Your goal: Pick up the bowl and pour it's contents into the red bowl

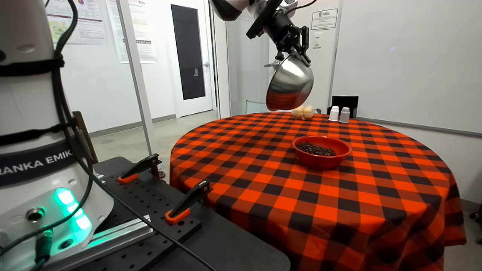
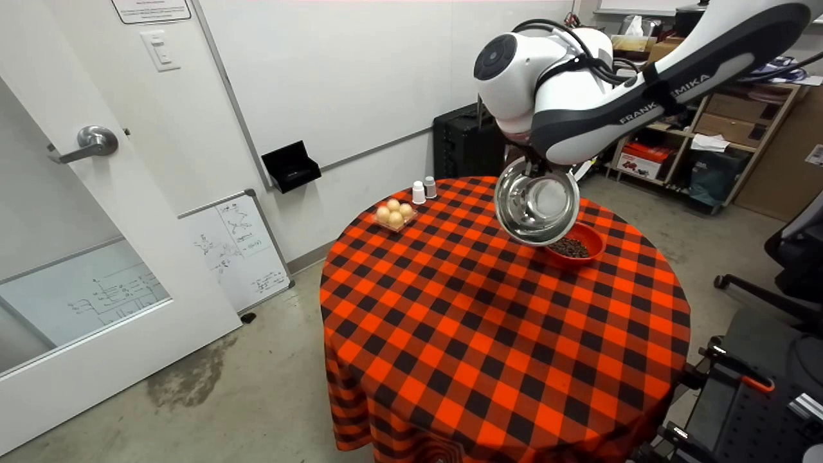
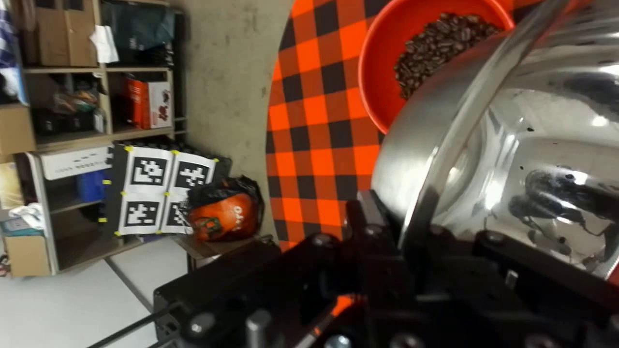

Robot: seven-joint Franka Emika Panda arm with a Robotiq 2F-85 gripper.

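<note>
While the gripper (image 1: 297,56) clamps hard onto its rim, the steel bowl (image 1: 290,81) hangs steeply tilted just below the jaws! Further down, beneath those jaws and apart from the steel, the red bowl (image 1: 321,162) sits on the checked tablecloth (image 1: 256,192), dark beans (image 1: 315,149) piled inside!

I have the upper bowl (image 1: 290,83) by its rim in the gripper (image 1: 295,55), above the tabletop (image 1: 260,182). The lower bowl (image 1: 322,162) rests on the tabletop, coffee beans (image 3: 442,48) inside it. In an exterior view I see eggs (image 1: 303,112) behind it, two containers (image 1: 333,113) to their right. In the wrist view, the upper bowl partly covers the lower bowl.
</note>
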